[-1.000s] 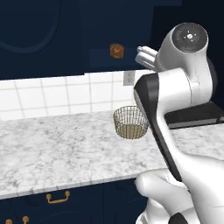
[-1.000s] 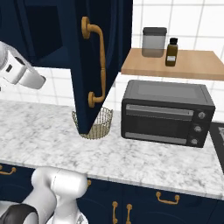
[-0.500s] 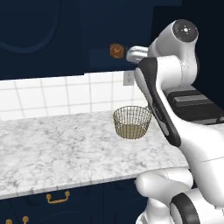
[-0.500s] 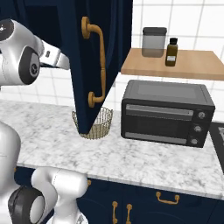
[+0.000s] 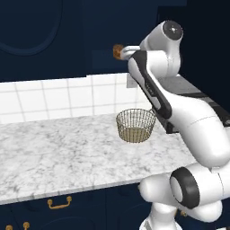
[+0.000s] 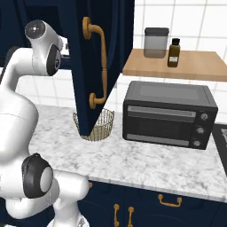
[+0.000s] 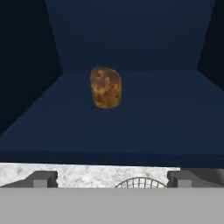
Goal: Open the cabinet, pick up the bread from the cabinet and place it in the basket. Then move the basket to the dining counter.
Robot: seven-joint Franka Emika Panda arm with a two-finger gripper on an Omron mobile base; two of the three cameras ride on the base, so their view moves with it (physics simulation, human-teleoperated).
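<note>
The bread (image 7: 106, 87) looks rough and crusty, mottled brown, on the matt navy shelf of the cabinet (image 6: 95, 53), whose door carries a glossy brass handle (image 6: 98, 64). The basket (image 5: 135, 125) is thin golden wire mesh on a polished, grey-veined marble countertop (image 5: 58, 155); the toaster oven (image 6: 169, 114) looks like matt dark metal under a smooth wooden shelf (image 6: 177, 66)
</note>
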